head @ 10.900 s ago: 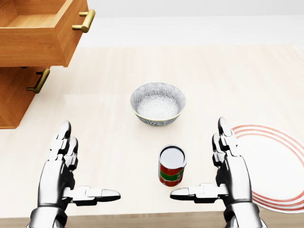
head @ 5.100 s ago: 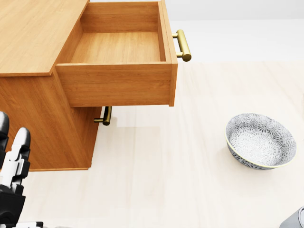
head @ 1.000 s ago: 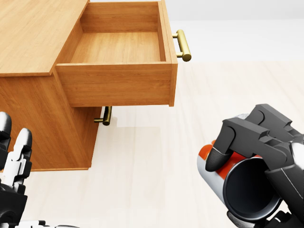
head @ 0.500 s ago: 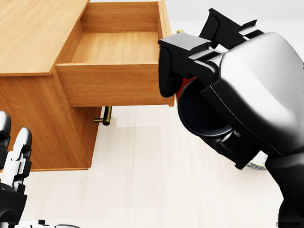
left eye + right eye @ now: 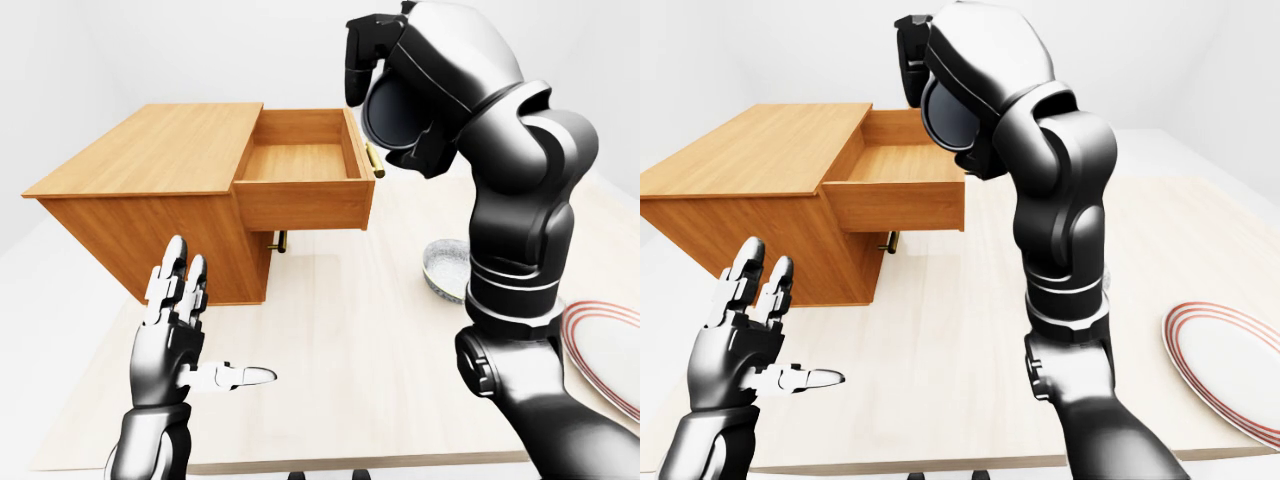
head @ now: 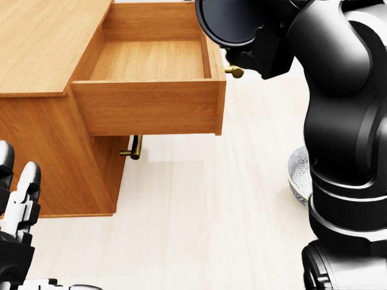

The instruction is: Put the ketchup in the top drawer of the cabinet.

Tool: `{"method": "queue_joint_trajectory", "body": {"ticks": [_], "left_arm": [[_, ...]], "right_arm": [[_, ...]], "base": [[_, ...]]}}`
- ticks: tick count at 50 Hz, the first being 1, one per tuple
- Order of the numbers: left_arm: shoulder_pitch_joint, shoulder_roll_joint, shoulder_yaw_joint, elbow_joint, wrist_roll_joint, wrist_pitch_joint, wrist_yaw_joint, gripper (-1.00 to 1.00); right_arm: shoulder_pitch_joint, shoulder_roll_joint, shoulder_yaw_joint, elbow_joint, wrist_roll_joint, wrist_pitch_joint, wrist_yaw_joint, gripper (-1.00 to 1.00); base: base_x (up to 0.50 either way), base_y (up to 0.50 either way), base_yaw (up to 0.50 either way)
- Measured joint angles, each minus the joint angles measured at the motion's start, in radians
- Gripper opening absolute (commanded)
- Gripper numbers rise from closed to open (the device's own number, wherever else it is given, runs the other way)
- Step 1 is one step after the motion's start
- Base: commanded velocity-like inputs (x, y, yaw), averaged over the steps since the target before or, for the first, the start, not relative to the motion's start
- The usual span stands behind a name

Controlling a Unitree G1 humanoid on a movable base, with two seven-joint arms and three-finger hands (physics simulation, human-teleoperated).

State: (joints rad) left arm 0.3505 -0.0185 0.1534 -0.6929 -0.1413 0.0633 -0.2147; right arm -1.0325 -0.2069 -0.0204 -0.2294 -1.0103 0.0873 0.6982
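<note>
The wooden cabinet stands at the left with its top drawer pulled out and empty. My right hand is raised high over the drawer's right end, near the brass handle. Its dark fingers are curled shut. The ketchup's dark round end shows in the hand's grip in all three views. My left hand hovers low at the left, below the cabinet, fingers spread and holding nothing.
A patterned bowl sits on the pale table right of the cabinet, partly behind my right arm. A white plate with red rings lies at the far right. The lower drawer's handle shows under the open drawer.
My right hand has climbed with the ketchup from low at the right, past the drawer's right corner, up to the head view's top edge. The red of the bottle no longer shows. Left hand unmoved.
</note>
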Motion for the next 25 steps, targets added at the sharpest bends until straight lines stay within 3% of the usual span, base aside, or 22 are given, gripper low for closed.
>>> {"method": "queue_joint_trajectory", "body": {"ticks": [14,25], "left_arm": [[-0.006,0.001,0.004,0.001,-0.003,0.006,-0.002,1.0],[-0.006,0.002,0.002,0.001,-0.002,0.007,-0.002,1.0]], "right_arm": [[-0.302,-0.003,-0.016,0.563,0.238,0.0,0.0,-1.0],[-0.461,-0.012,-0.02,0.926,0.397,0.0,-0.048,-1.0]], "base": [[0.0,0.0,0.0],[0.0,0.0,0.0]]}}
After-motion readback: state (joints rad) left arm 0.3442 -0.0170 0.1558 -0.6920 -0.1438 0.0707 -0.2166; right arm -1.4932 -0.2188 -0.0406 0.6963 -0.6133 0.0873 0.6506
